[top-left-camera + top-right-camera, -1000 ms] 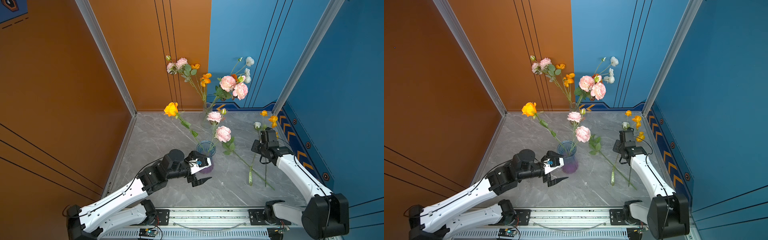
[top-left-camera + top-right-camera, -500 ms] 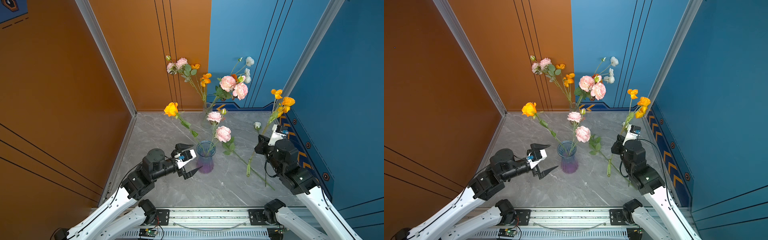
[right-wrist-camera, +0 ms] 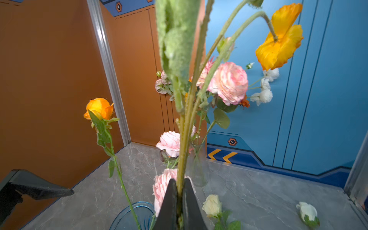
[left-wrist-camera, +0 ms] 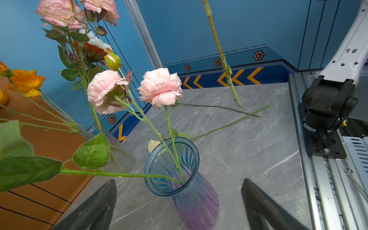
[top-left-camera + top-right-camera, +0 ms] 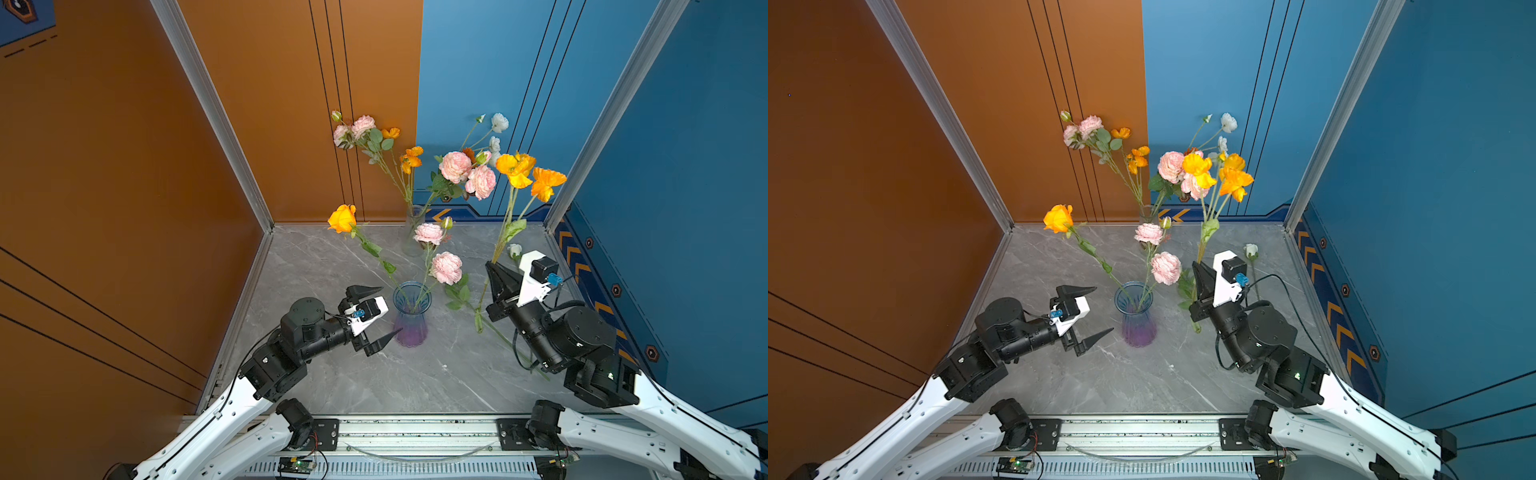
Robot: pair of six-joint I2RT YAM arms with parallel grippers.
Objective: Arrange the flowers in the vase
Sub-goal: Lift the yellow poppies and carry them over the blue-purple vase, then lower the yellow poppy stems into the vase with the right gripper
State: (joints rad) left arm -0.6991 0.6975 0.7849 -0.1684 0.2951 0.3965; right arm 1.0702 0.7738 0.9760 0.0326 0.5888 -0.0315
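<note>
- The flowers (image 5: pixel 446 267) are long, thin green stems with leaves, bearing pink ruffled, orange-yellow, white and cream blooms.
- Three stand in the blue vase (image 5: pixel 411 316) at mid-table: an orange rose (image 5: pixel 343 218) leaning left and two pink blooms (image 5: pixel 1148 233) above the rim.
- A clear vase (image 5: pixel 411 239) at the back wall holds a taller bunch of pink, orange and white heads.
- A cream bud (image 3: pixel 212 205) and a white bud (image 3: pixel 307 212) lie on the grey table (image 5: pixel 374 382), right of the blue vase.
- The right gripper (image 5: pixel 490 266) has its jaws pressed together on a poppy stem (image 3: pixel 185 139). It holds the stem upright, right of the blue vase, with yellow-orange blooms (image 5: pixel 515 168) high above.
- Whether that stem's lower end meets the table is unclear.
- The left gripper (image 5: pixel 390 309) has its jaws spread wide and holds nothing. It sits just left of the blue vase, one fingertip (image 5: pixel 392 332) close to the glass.
</note>
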